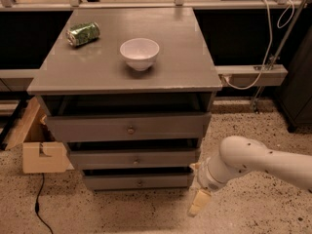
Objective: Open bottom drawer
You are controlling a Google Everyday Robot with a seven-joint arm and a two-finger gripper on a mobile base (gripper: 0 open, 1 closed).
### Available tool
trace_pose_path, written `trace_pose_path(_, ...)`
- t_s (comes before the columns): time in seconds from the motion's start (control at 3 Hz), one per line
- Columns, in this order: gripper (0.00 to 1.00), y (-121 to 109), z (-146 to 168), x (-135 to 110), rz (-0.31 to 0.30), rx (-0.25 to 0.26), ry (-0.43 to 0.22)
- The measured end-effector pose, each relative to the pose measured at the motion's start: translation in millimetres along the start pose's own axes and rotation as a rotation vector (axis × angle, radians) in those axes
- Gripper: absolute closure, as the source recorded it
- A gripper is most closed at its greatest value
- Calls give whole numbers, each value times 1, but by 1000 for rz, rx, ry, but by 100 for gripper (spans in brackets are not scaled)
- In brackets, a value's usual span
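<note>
The bottom drawer [139,182] is the lowest of three grey drawer fronts in a grey cabinet, with a small round knob at its centre. A dark gap shows above its front. The middle drawer [135,159] and the larger top drawer [129,128] sit above it. My gripper [199,203] hangs from the white arm [253,162], low near the floor, just right of and in front of the bottom drawer's right end. It touches nothing and is well away from the knob.
A white bowl [139,52] and a crushed green can [83,33] sit on the cabinet top [185,67]. A cardboard box [36,150] stands to the left with a black cable [39,206] on the speckled floor. A white cable [261,67] hangs at the right.
</note>
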State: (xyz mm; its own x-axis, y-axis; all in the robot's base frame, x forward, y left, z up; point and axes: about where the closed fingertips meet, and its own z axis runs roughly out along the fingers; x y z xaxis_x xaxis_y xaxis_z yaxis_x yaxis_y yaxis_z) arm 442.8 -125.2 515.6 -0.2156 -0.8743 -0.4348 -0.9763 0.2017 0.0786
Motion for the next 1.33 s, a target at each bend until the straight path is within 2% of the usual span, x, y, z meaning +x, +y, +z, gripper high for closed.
trace_pose_path(0.33, 0, -17, 51, 17, -78, -28, -41)
trace_pose_path(0.67, 0, -28, 105, 32, -134, -53, -35)
trace_pose_path(1.0, 0, -39, 147, 43, -175, -58, -63)
trace_pose_path(1.33, 0, -51, 190, 50, -210, -47, -135)
